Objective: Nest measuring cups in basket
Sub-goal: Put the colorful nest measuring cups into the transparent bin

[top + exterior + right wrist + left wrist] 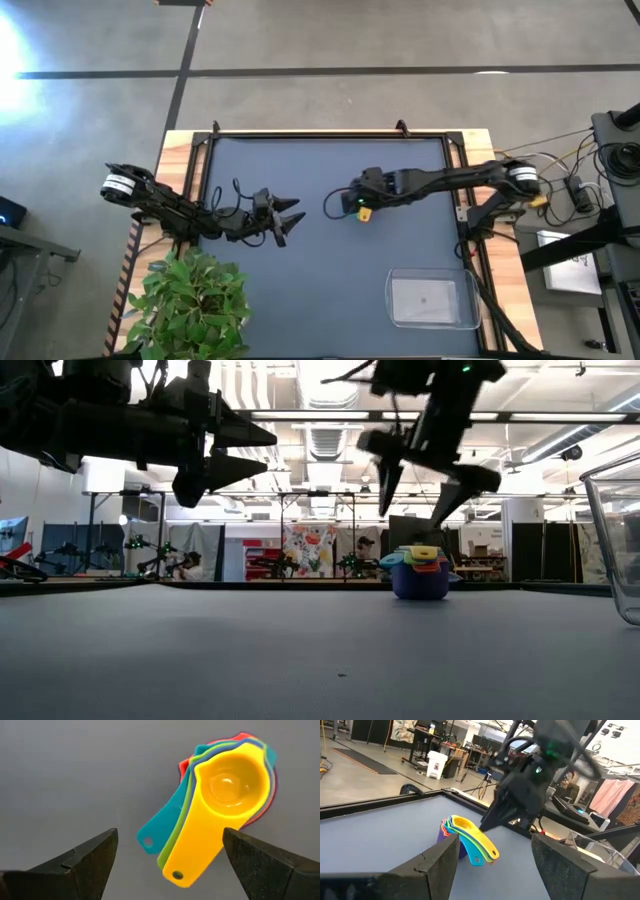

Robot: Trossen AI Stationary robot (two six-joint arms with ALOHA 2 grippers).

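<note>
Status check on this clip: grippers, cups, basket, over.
Right gripper open, above nested measuring cups on the mat. Left gripper open, empty, waiting apart. Basket empty at near right. Nothing in the way.

One nested stack of measuring cups (220, 805); exact cup count cannot be told. One clear basket (432, 300). One potted plant (190, 300). Two arms.

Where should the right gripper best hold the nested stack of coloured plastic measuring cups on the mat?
Probably at the fanned flat handles of the stack of coloured plastic measuring cups, coming from above. The open right gripper already hangs over them; the handles are thin, the bowls wide and round.
</note>
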